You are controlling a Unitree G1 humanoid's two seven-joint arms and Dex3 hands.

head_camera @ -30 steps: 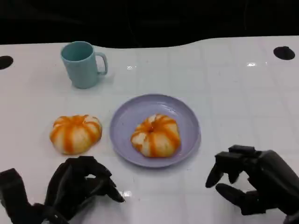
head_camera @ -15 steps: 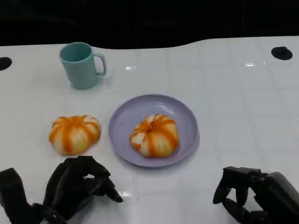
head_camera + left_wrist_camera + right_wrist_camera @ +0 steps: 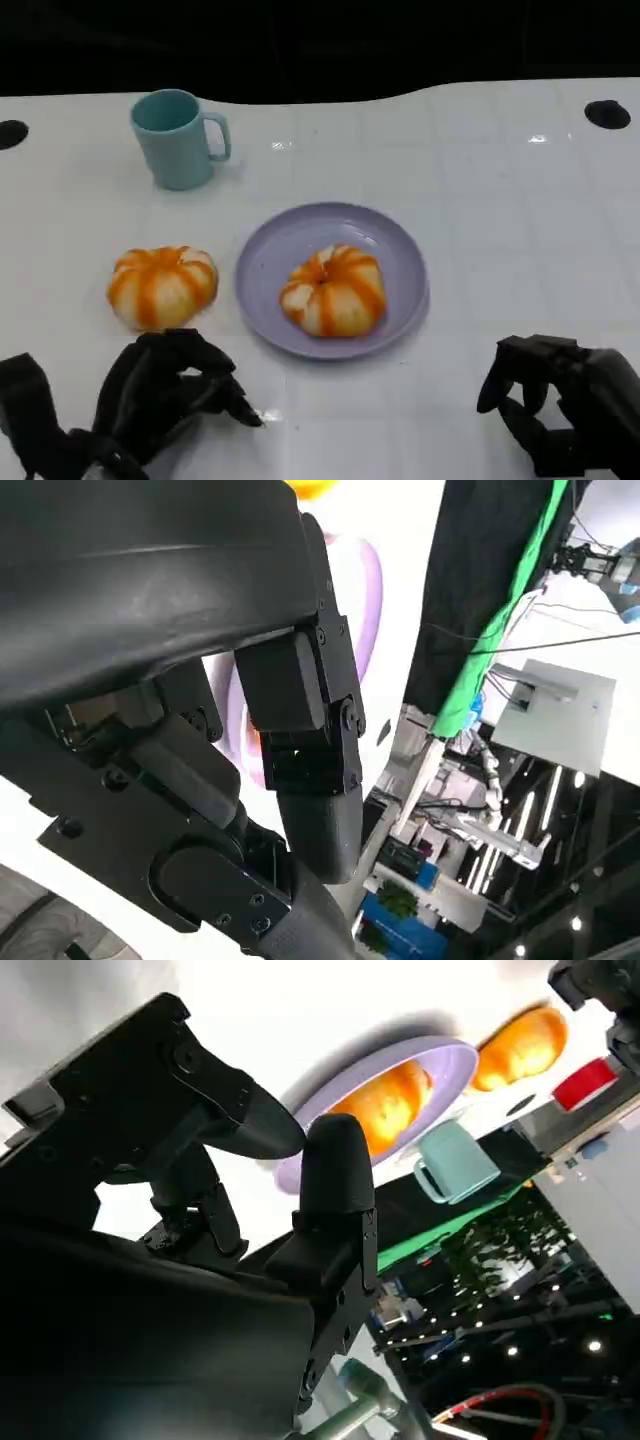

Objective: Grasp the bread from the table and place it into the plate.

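Two buns: one on the plate point(image 3: 400, 245), one point(image 3: 161, 286) at its 9 o'clock; left hand point(image 3: 165, 392) and right hand point(image 3: 560, 400) curled, holding nothing.

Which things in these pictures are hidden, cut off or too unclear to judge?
- Right hand: head view, cut off by the picture's lower edge.
- Left hand: head view, its fingers curl inward and hide its palm.
- Plate: left wrist view, mostly behind the hand's shell.
- Bread on the table: right wrist view, blurred by glare.
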